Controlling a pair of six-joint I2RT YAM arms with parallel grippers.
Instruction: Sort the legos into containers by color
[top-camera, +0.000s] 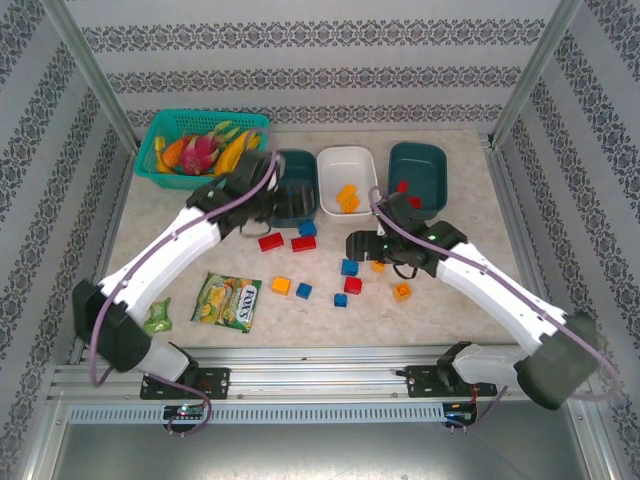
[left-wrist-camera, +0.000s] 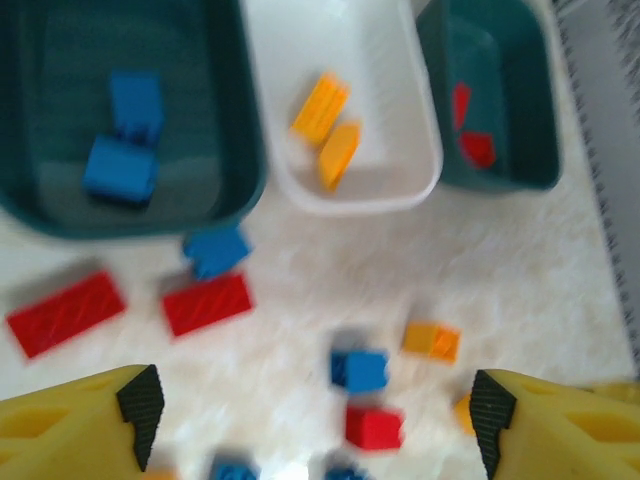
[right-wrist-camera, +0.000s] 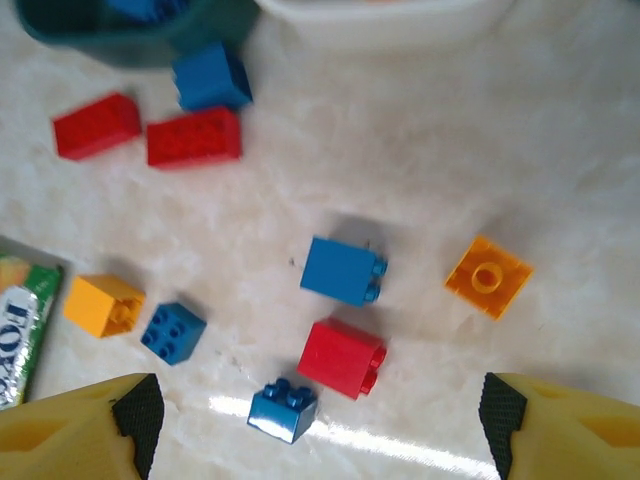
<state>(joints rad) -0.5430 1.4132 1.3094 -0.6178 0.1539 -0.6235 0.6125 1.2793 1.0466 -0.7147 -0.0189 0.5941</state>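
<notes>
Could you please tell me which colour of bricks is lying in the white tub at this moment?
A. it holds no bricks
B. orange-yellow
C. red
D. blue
B: the white tub holds two orange-yellow bricks, while two blue bricks lie in the left teal tub and red bricks in the right teal tub.
</notes>
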